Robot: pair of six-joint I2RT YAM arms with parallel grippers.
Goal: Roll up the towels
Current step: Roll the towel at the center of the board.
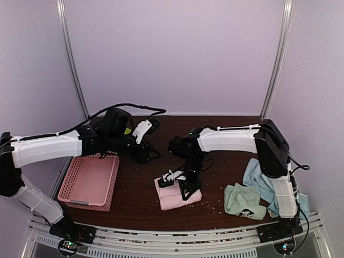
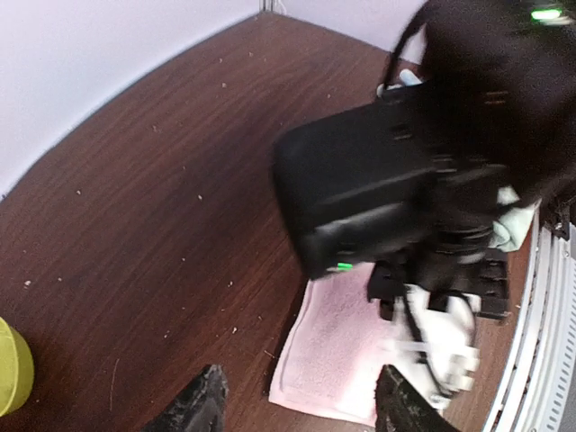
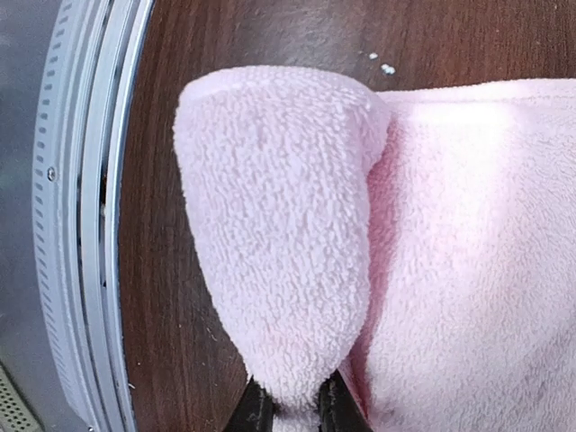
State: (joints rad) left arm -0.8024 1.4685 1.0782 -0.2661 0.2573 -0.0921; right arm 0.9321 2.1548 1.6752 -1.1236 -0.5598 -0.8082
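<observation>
The pink towel lies at the table's front middle. My right gripper points down onto it and is shut on a raised fold of the pink towel, with the rest of the towel flat beside it. My left gripper hovers behind and to the left, open and empty; in its view its fingertips stand above the pink towel and the table. A mint green towel with a dark mark lies at the front right. A light blue towel lies under the right arm.
A pink latticed basket stands at the front left. The metal rail runs along the table's near edge, close to the pink towel. White walls enclose the back and sides. Small crumbs dot the dark wood.
</observation>
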